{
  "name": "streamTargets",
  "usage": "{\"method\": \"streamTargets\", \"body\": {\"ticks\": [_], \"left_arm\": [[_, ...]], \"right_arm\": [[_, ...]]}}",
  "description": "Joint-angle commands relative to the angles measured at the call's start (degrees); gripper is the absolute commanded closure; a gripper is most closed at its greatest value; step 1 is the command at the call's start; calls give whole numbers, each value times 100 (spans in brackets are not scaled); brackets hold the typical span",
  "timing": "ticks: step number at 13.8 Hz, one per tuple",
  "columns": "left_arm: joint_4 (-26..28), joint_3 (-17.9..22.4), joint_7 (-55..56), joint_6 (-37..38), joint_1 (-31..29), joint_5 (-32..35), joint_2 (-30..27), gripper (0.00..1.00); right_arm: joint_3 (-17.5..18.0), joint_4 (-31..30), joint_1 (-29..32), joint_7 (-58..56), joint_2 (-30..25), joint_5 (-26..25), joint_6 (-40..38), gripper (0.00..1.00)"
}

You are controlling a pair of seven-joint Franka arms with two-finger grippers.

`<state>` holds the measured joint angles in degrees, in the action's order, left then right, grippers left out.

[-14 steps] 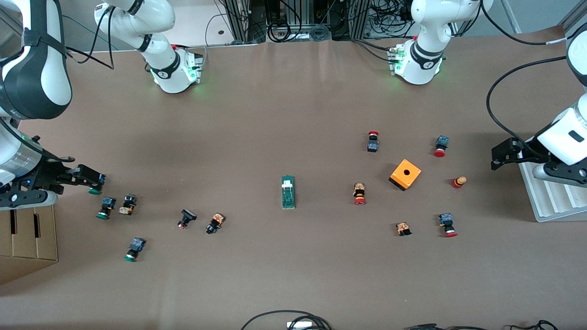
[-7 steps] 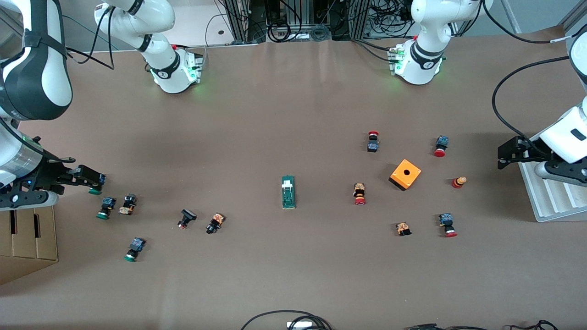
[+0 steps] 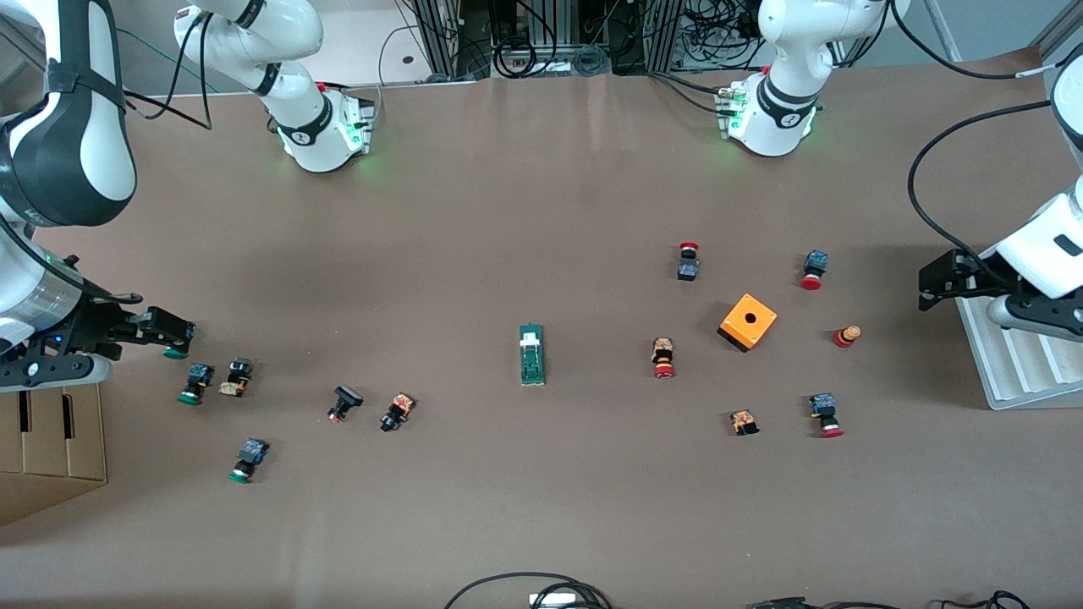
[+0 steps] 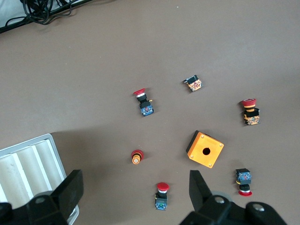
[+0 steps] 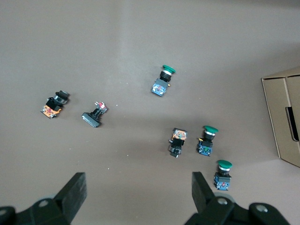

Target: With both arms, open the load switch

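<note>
The load switch (image 3: pixel 531 354), a narrow green bar with a white block on it, lies in the middle of the table and appears in neither wrist view. My left gripper (image 3: pixel 931 286) hangs open by the white tray at the left arm's end, well away from the switch. In the left wrist view its gripper (image 4: pixel 136 192) has nothing between the fingers, and a red-capped button (image 4: pixel 161 196) lies on the table below. My right gripper (image 3: pixel 172 330) is open over the green buttons at the right arm's end. The right wrist view shows several green and black buttons on the table under the gripper (image 5: pixel 138 190).
An orange box (image 3: pixel 748 322) with a hole and several red push buttons lie toward the left arm's end. Several green and black buttons (image 3: pixel 196 382) are scattered toward the right arm's end. A ribbed white tray (image 3: pixel 1007 364) and a cardboard box (image 3: pixel 51 440) stand at the table's two ends.
The left gripper has drawn back a little toward the left arm's end of the table. The right arm has barely shifted. The load switch has not moved.
</note>
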<state>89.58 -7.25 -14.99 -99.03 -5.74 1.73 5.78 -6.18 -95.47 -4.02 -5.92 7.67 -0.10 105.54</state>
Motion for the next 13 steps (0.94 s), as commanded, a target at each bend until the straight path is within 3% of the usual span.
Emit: {"method": "streamTargets", "body": {"ticks": [1, 13], "left_arm": [[865, 818, -30, -422, 685, 20, -655, 0], [736, 857, 5, 23, 776, 21, -631, 0]], "right_arm": [[-6, 160, 15, -76, 86, 133, -60, 0], [-6, 151, 15, -93, 86, 125, -69, 0]]}}
